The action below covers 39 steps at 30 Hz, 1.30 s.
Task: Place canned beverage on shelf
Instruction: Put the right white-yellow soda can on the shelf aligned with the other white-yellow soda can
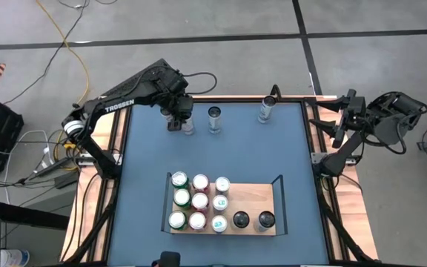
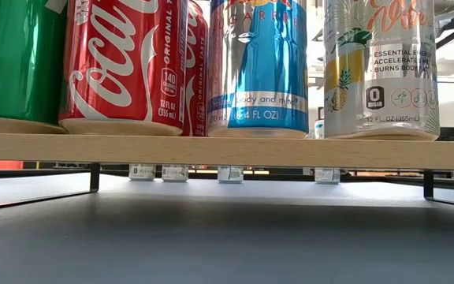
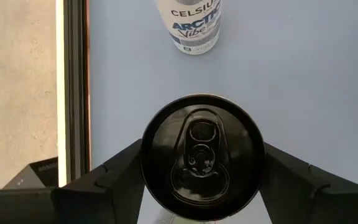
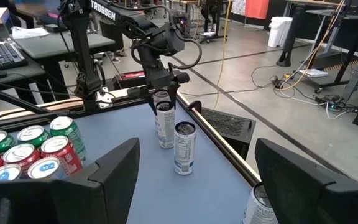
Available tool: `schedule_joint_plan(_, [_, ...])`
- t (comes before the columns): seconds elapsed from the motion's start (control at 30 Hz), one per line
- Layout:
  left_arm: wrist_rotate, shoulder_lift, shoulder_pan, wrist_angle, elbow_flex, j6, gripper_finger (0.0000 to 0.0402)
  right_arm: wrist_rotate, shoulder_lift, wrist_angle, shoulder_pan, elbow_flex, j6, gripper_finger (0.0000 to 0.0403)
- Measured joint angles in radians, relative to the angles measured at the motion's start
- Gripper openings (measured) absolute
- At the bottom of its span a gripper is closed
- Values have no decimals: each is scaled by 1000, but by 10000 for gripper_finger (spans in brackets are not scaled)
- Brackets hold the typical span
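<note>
I am at the pick-up step. My left tool [image 1: 175,119] sits over a black-topped can [image 3: 202,155] at the upper left of the worktop [image 1: 147,159] in the high view, and its fingers [image 3: 110,171] press against both sides of the can, so I judge it closed on it. The can stands upright, long axis vertical, pull-tab end up toward the wrist camera. Next I judge I must lift it straight, clear the neighbouring Celsius can [image 3: 194,25] just beside it, and carry it down-frame to the shelf [image 1: 256,194] at lower centre, where bare board remains right of the packed cans. My right tool [image 1: 345,119] waits open, off the worktop's upper right edge.
</note>
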Motion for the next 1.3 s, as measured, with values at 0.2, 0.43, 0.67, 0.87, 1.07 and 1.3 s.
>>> schedule_joint_plan(0.2, [0, 0, -3, 8, 4, -138, 237, 0, 0, -18, 0, 0, 1, 301])
schedule_joint_plan(0.43, [-3, 0, -30, -46, 90, -246, 237, 0, 0, -21, 0, 0, 1, 301])
schedule_joint_plan(0.67, [-125, 0, -151, -124, 254, -275, 237, 0, 0, -30, 0, 0, 1, 301])
schedule_joint_plan(0.87, [-200, 0, -264, -162, 408, -328, 250, 0, 0, -38, 0, 0, 1, 301])
schedule_joint_plan(1.07, [-272, 0, -378, -165, 523, -387, 250, 0, 0, -54, 0, 0, 1, 301])
schedule_joint_plan(1.3, [-371, -1, -501, -155, 564, -494, 250, -1, 0, -58, 0, 0, 2, 301])
